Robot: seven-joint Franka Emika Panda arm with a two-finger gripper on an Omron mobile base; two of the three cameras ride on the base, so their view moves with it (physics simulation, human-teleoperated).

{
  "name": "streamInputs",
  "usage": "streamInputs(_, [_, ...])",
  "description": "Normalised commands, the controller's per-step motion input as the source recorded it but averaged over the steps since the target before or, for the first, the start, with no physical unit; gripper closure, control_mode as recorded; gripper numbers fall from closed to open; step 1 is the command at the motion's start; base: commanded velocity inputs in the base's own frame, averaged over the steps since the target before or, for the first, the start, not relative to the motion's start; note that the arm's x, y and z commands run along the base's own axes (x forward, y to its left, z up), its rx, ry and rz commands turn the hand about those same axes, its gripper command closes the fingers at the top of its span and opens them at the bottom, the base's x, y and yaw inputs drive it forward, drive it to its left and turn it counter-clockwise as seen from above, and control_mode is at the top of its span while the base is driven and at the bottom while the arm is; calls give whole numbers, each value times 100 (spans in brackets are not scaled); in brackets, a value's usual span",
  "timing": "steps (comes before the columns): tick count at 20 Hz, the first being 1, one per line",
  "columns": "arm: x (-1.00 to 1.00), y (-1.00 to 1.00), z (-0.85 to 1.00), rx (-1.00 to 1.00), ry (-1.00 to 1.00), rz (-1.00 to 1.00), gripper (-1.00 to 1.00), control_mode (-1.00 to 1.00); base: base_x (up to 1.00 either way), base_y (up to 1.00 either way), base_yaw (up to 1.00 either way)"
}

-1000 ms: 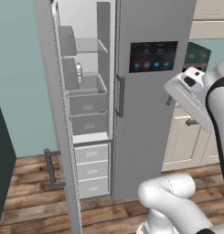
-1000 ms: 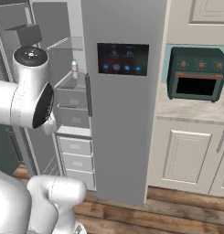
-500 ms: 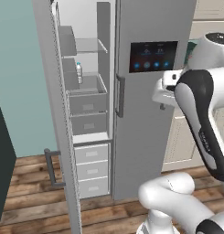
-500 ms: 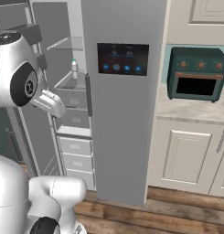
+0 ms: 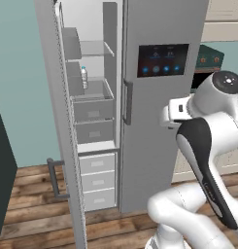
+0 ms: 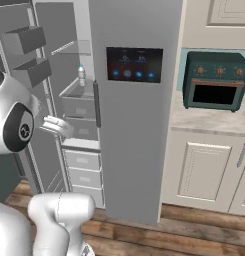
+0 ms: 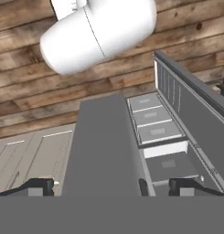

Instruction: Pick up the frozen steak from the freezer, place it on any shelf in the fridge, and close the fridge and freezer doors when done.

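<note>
My pincer (image 7: 111,186) is spread wide, holding nothing, facing the tall grey freezer (image 5: 93,126), whose plain grey door (image 5: 57,121) stands open; beside it, the screen-bearing fridge door (image 5: 161,97) is shut

Glossy white rounded arm (image 5: 208,146) with dark joints.

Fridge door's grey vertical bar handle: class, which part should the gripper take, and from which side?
Take the grey vertical bar handle at mid-length, coming straight from the front of the closed wide grey fridge door. The bar stands upright, slightly off the door face, beside the open grey freezer section, so the open gripper probably suits it with jaws spanning it sideways.
</note>
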Motion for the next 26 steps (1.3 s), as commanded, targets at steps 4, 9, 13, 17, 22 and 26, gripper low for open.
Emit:
streamInputs(4, [-20, 4, 0, 3, 0, 0, -100, -100, 0, 0, 0])
streamInputs(9, [-37, 19, 0, 1, -1, 0, -100, -100, 0, 0, 0])
streamInputs(13, [-31, 13, 0, 0, -6, 0, -100, -100, 0, 0, 0])
streamInputs(17, [-16, 9, 0, 0, -1, 0, -100, -100, 0, 0, 0])
streamInputs(22, [0, 0, 0, 0, 0, 0, -100, -100, 0, 0, 0])
streamInputs(26, [0, 0, 0, 0, 0, 0, -100, -100, 0, 0, 0])
